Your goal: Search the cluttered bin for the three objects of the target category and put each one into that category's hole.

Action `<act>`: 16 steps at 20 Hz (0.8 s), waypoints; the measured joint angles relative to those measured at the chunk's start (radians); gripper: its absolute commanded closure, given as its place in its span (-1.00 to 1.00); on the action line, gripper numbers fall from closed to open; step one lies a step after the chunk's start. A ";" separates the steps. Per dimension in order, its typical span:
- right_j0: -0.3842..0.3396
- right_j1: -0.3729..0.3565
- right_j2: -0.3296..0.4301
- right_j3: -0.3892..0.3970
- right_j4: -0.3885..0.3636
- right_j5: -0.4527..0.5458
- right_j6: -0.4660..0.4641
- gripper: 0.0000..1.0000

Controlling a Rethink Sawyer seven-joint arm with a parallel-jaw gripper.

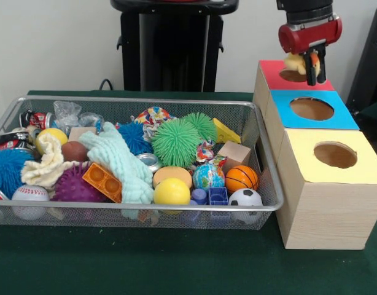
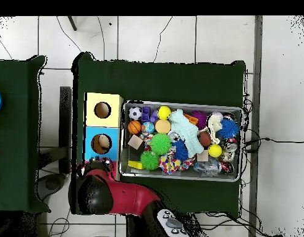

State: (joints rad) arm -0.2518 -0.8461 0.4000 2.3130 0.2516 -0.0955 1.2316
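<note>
Tool (image 1: 312, 78) upper right, clamped on plush toy (image 1: 294, 62) | I'm over red-box hole (image 1: 292, 75) | next: release, back to bin (image 1: 262, 147).

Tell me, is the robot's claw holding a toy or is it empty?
Holding one. The gripper is shut on a small tan plush toy, hanging just above the hole in the red-topped box.

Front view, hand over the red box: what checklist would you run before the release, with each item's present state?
1. Hand shut on the plush toy: ok.
2. Toy above the red-topped box's hole, not the blue box's hole: ok.
3. Toy centred over the hole: cannot tell; the arm hides it from overhead.
4. Hole unobstructed: cannot tell.
5. Other plush toys located in the bin: cannot tell.
</note>
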 measured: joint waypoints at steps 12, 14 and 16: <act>-0.042 0.047 0.029 0.043 -0.008 -0.005 0.092 1.00; -0.048 0.050 0.036 0.045 -0.007 -0.005 0.101 1.00; -0.054 0.052 0.042 0.046 -0.008 -0.005 0.112 1.00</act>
State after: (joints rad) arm -0.3055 -0.7944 0.4419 2.3588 0.2440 -0.1000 1.3440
